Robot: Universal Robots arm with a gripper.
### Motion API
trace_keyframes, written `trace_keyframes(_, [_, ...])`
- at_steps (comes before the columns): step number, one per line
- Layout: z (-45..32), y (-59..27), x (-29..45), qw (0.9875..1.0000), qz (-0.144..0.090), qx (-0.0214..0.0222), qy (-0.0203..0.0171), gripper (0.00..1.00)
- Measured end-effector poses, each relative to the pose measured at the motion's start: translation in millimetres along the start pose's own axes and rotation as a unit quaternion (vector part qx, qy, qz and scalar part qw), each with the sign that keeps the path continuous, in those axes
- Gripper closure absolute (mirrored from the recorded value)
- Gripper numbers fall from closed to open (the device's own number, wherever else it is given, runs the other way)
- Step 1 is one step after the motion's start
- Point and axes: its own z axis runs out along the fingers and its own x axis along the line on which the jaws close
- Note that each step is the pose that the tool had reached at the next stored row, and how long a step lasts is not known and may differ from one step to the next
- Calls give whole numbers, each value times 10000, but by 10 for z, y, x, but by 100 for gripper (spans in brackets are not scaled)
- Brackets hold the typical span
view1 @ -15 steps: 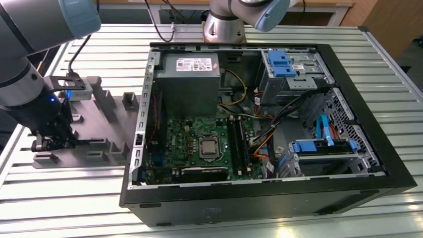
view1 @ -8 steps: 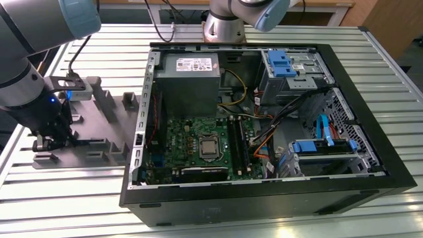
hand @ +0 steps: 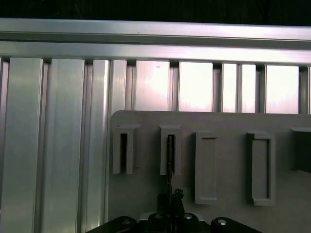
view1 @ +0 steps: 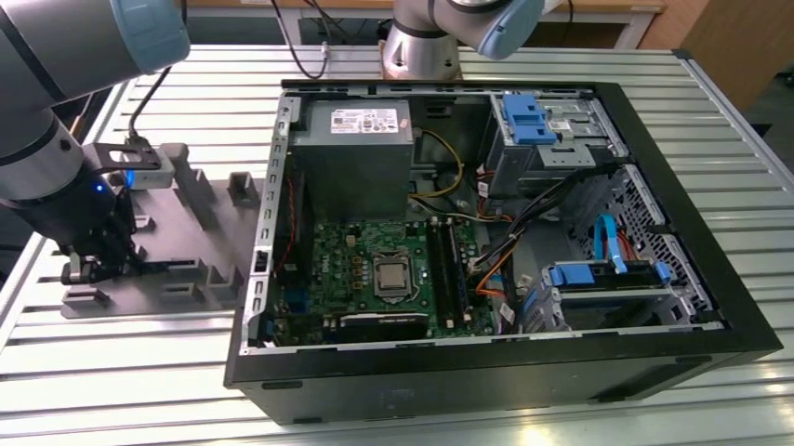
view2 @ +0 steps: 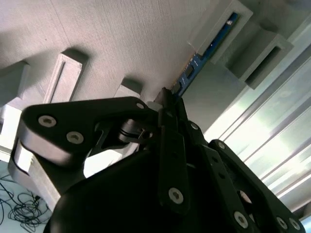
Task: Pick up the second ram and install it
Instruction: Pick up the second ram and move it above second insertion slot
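The gripper (view1: pixel 93 268) reaches down to the grey fixture plate (view1: pixel 205 232), its fingers pinched on the near end of the second ram (view2: pixel 210 47). The stick stands on edge with its far end in a slotted block (view2: pixel 211 24), likely so the flat faces can be gripped. Plate and open computer case (view1: pixel 496 376) share a ribbed aluminium table (view1: pixel 125 372), the motherboard (view1: pixel 360 251) facing up, with wooden furniture (view1: pixel 732 37) behind.

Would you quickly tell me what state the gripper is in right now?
Gripper: fingers closed on the second ram, which stands on edge in the grey fixture.
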Motion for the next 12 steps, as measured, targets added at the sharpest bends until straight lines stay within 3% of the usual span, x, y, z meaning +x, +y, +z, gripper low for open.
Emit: trace_keyframes(12, [1, 0, 0, 10000, 88, 0, -1, 86])
